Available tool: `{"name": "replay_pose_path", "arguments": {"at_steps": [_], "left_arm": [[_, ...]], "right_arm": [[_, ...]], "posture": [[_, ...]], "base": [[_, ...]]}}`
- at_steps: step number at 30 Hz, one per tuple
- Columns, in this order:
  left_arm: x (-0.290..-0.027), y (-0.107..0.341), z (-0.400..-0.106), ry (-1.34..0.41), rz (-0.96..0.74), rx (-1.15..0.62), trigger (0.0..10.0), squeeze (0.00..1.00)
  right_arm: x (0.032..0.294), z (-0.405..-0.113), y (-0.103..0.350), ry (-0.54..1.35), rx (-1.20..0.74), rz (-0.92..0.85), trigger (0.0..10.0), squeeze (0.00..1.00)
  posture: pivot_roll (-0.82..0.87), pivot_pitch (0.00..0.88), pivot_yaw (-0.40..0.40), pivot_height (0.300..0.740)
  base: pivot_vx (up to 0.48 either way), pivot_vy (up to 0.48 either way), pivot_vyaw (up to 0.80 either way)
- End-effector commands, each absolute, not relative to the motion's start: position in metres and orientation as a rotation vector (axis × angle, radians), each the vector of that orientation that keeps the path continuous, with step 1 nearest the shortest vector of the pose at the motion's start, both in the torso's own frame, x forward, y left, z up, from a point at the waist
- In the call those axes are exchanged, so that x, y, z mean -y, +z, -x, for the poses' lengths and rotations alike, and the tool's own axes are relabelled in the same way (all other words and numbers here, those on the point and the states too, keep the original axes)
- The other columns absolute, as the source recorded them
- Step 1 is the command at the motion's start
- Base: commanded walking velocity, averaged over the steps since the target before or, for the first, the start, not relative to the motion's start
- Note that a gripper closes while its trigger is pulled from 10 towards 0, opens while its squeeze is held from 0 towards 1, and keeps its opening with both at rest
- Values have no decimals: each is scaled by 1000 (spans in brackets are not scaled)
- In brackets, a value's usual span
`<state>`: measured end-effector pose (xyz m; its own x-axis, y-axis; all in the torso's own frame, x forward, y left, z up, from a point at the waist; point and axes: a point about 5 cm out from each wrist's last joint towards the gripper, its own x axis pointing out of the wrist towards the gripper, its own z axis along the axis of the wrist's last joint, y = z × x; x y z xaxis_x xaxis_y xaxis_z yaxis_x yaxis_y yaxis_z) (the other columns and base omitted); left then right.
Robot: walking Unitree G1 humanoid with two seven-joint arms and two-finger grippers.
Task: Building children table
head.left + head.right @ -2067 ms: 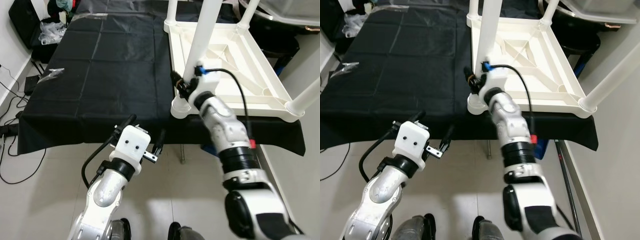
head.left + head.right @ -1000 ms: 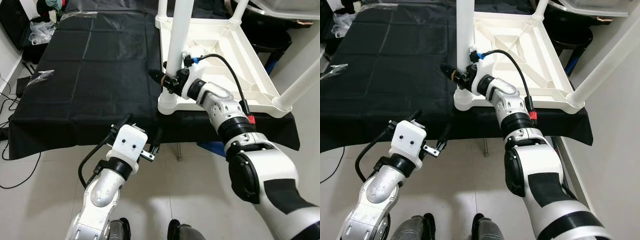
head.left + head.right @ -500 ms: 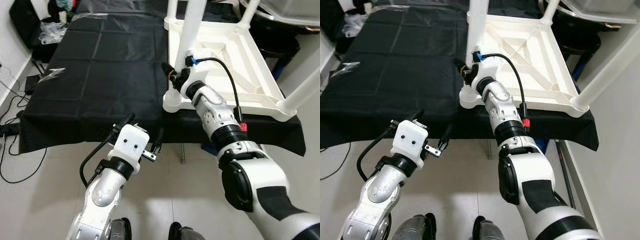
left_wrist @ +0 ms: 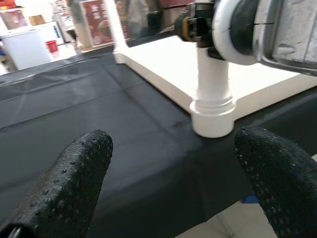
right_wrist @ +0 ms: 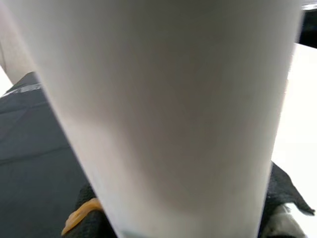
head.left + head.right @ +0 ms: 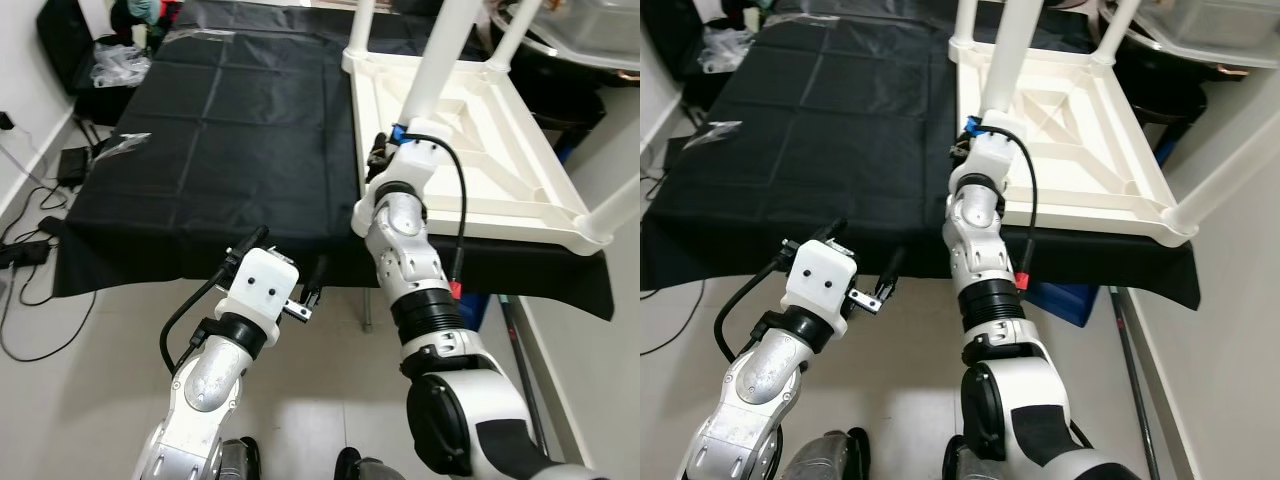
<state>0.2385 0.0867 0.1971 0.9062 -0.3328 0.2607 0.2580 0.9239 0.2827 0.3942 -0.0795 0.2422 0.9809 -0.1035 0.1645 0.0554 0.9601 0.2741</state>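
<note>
Right hand [image 6: 383,160]: raised to the near leg [image 6: 432,75] of the upturned children table [image 6: 480,150]; wrist view has the leg pressed close between the black fingers, so judged clamped around it, low down near the socket.
Left hand [image 6: 290,285]: low, ahead of the worktop's near edge, fingers [image 4: 74,183] spread apart, holding nothing.
Children table: lies top-down at the 2 o'clock part of the worktop [image 6: 220,130], legs pointing up; near-left corner socket [image 4: 212,116] sits at the worktop's near edge.
Other legs: far-left leg [image 6: 360,22], far-right leg [image 6: 508,35] and near-right leg [image 6: 612,205] stand in their corners.
Materials: white moulded plastic, smooth and faintly glossy; underside ribbed with diagonal braces; legs are plain round tubes, sockets are stepped collars.
Worktop cover: black cloth with fold creases, matte, hanging over the edge.
Handling (judgement): light for its bulk, stiff but hollow; smooth tube likely slippery under rubber pads, so grip close to the socket where leverage is least. Leg probably seats by push or twist; table may slide on the cloth if pushed sideways.
Hold point (judgement): leg shaft just above the collar; second hand could brace the frame rim.
Clutter: clear plastic wrapper [image 6: 122,145] at 10 o'clock on the cloth; cables [image 6: 30,250] on the floor.
</note>
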Motion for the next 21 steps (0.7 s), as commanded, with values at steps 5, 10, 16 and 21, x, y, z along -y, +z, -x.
{"name": "replay_pose_path", "arguments": {"at_steps": [5, 10, 16, 21], "left_arm": [[-84, 194, -236, -316, -244, 303, 10000, 0], [-85, 193, -236, -313, -245, 299, 10000, 0], [-85, 193, -236, -315, -247, 297, 10000, 0], [-84, 194, -236, -317, -247, 299, 10000, 0]], "right_arm": [[61, -387, 240, 127, 128, -387, 10000, 1000], [76, -394, 248, 337, 120, -352, 10000, 0], [99, -400, 253, 603, 123, -214, 10000, 0], [122, -404, 266, 727, 168, -134, 10000, 0]], "posture": [[192, 196, -85, 740], [190, 200, -81, 740], [192, 202, -80, 740], [202, 205, -77, 740]], "base": [[0, 0, 0], [0, 0, 0], [0, 0, 0], [0, 0, 0]]}}
